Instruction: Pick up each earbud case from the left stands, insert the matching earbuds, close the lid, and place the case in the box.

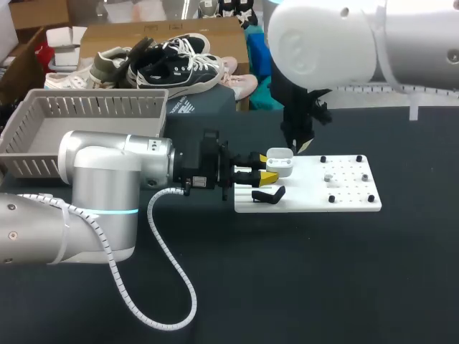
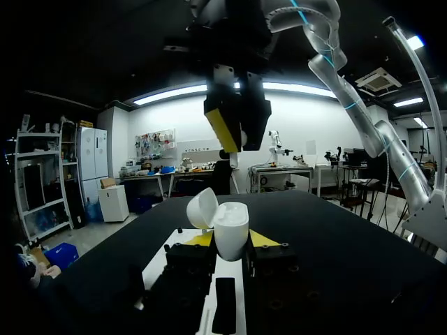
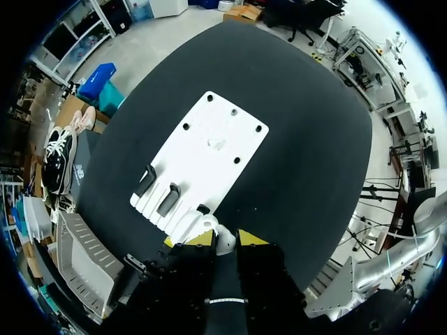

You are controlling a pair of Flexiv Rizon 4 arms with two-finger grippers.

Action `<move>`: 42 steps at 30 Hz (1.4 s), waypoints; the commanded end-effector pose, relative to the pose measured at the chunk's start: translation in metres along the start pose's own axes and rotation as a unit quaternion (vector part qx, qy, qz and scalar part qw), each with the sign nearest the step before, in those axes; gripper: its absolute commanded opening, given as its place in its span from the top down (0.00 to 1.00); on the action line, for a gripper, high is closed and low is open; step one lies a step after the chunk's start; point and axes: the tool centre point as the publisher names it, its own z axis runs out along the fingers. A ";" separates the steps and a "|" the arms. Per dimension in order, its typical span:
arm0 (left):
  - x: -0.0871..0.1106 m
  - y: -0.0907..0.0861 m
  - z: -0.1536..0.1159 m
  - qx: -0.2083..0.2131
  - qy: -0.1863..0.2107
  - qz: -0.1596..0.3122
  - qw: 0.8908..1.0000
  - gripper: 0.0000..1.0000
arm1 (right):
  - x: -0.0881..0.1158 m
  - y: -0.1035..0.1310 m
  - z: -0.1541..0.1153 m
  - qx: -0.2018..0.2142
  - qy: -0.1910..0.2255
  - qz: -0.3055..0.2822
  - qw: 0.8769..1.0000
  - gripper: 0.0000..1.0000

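A white earbud case (image 1: 278, 163) stands with its lid (image 2: 202, 208) swung open, held upright over the left end of the white board (image 1: 308, 185). My left gripper (image 1: 258, 174) is shut on the case (image 2: 232, 234), a yellow tip on each side. My right gripper (image 1: 296, 148) hangs just above the open case, pointing down. It is shut on a small white earbud (image 3: 225, 241), which also shows under its tips from the left wrist (image 2: 232, 160). Part of the case (image 3: 202, 225) shows below it.
Three empty black stands (image 3: 147, 180) (image 3: 170, 199) sit at the board's left end, with black pegs around the board's right part. A grey basket (image 1: 86, 122) stands at the back left of the table. Dark tabletop surrounds the board.
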 end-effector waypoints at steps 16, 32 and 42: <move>0.000 -0.001 0.000 -0.001 -0.001 0.001 1.000 1.00 | 0.010 0.009 0.007 0.012 -0.001 -0.033 0.999 1.00; 0.000 -0.001 0.000 -0.001 -0.001 0.001 1.000 1.00 | 0.012 0.011 0.019 0.025 -0.007 -0.049 0.998 1.00; 0.000 -0.001 0.000 -0.001 -0.001 0.001 1.000 1.00 | 0.012 0.011 0.024 0.031 -0.004 -0.052 0.998 1.00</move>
